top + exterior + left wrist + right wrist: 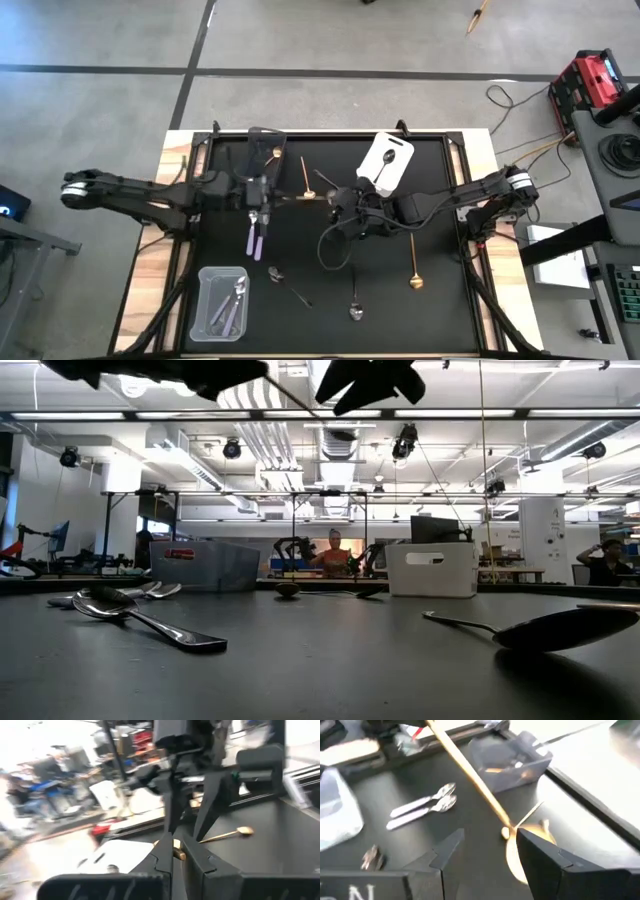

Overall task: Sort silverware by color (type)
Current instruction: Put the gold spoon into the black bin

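spoons (254,237) lie scattered on the black mat: two lilac-handled ones left of centre, a gold one (414,262) near the right edge, dark ones toward the front edge, with open mat between. at mid-table the left gripper (283,197) is clamped on a gold spoon (306,178), arm stretched in from the left. the right gripper (335,200), just beside it, stands open.

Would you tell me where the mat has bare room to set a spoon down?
Bare mat lies right of the lone gold spoon. Crowded: the middle, where both grippers meet over a gold spoon, and beside the clear bin.
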Action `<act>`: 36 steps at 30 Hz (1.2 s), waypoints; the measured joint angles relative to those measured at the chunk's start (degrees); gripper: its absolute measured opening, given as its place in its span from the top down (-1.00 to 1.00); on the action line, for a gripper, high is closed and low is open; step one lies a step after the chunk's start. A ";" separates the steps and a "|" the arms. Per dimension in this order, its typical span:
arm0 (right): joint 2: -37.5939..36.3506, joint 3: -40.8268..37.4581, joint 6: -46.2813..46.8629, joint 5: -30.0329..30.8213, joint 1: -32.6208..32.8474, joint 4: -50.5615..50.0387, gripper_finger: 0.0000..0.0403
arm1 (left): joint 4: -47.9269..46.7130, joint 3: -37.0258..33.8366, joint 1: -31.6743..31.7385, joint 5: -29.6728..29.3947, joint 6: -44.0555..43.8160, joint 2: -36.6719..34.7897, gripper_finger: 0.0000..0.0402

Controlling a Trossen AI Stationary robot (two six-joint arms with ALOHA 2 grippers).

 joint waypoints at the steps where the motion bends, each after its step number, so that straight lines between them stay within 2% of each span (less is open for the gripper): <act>1: -0.24 0.00 0.00 0.71 0.21 0.08 0.16 | -0.61 -0.49 0.02 -1.54 0.61 -1.58 1.00; 6: -0.70 -0.98 -1.42 0.87 1.86 2.44 0.19 | 2.47 -4.62 0.07 -2.92 2.04 -10.00 1.00; 10: -0.70 -5.37 -5.85 0.72 2.68 14.33 0.21 | 10.59 -10.10 -0.02 -2.66 2.08 -14.48 1.00; 14: -0.63 -13.36 -8.88 -1.12 2.35 32.72 0.24 | 19.80 -14.59 -0.04 -2.67 2.23 -17.03 1.00; 19: 2.79 -24.13 -9.05 -3.03 0.20 68.89 0.24 | 30.51 -18.18 -0.11 -2.48 2.28 -16.72 1.00; 21: 4.76 -26.95 -6.95 -4.43 -1.36 82.06 0.22 | 34.02 -19.12 -0.11 -1.68 2.24 -15.81 1.00; 23: 6.16 -27.97 -2.01 -7.66 -3.24 90.22 0.19 | 36.72 -19.52 -0.13 -1.12 1.77 -14.41 1.00; 25: 7.20 -27.97 4.28 -9.22 -4.86 93.40 0.14 | 37.48 -19.68 -0.11 -1.15 1.19 -13.00 1.00; 28: 8.25 -26.50 9.32 -9.86 -6.73 92.39 0.05 | 39.05 -19.68 -0.11 -2.05 1.53 -10.84 1.00; 33: 9.33 -22.93 7.61 -9.85 -7.21 92.68 -0.03 | 41.04 -19.70 -0.06 -8.94 2.77 -8.85 1.00; 36: 9.85 -20.76 7.10 -8.82 -7.30 92.56 -0.04 | 41.62 -19.70 -0.09 -9.24 2.63 -8.18 1.00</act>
